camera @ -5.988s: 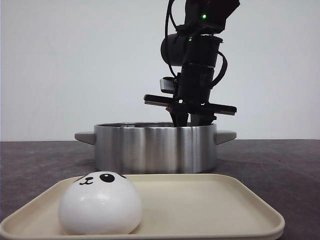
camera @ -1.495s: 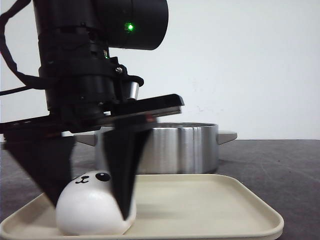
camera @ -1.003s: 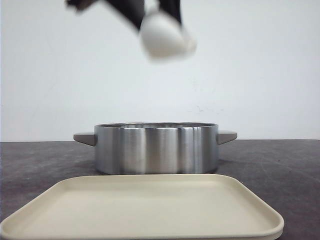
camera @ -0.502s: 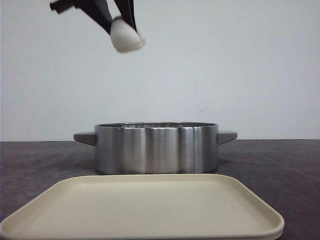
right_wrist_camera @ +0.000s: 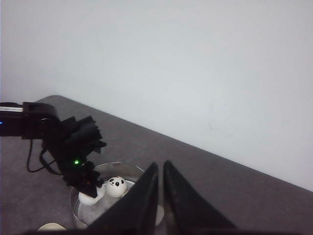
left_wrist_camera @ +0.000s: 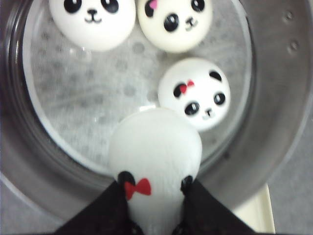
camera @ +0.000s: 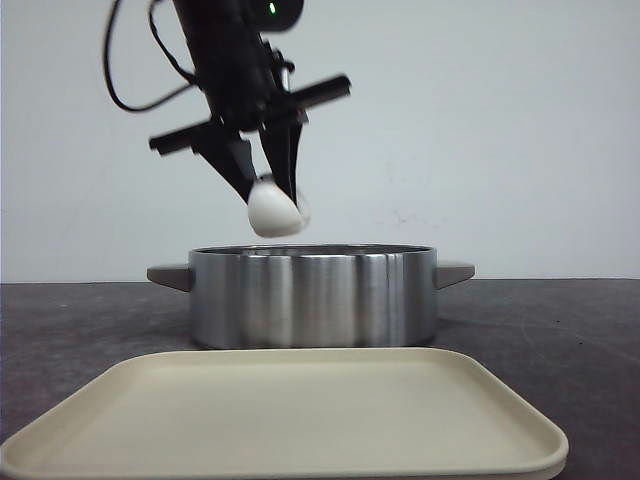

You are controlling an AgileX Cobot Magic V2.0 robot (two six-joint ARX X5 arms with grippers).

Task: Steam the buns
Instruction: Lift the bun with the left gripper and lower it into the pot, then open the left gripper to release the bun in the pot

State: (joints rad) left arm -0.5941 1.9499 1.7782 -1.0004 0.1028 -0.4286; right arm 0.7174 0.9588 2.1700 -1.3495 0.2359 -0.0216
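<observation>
Four buns show in all: one glossy white dome (camera: pixel 274 212) hangs pinched between the black tapered fingers (left_wrist_camera: pixel 105 208) of the left gripper (camera: pixel 268 190), just above the rim of the pot (camera: pixel 312 295), toward its left side. In the left wrist view that held bun (left_wrist_camera: pixel 155 159) is smooth, with a small red bow and black ears near the fingers, and three more panda-faced buns (left_wrist_camera: pixel 194 93) lie below it on the pot's perforated metal floor, two touching at the far wall and the third nearer. From the front the brushed steel wall hides them all. Nearer the camera sits a cream, round-cornered tray (camera: pixel 290 420) on the dark speckled table (camera: pixel 560 330). Low in its own view, the right gripper (right_wrist_camera: pixel 160 196) has its dark pointed fingers nearly together, clasping nothing.
</observation>
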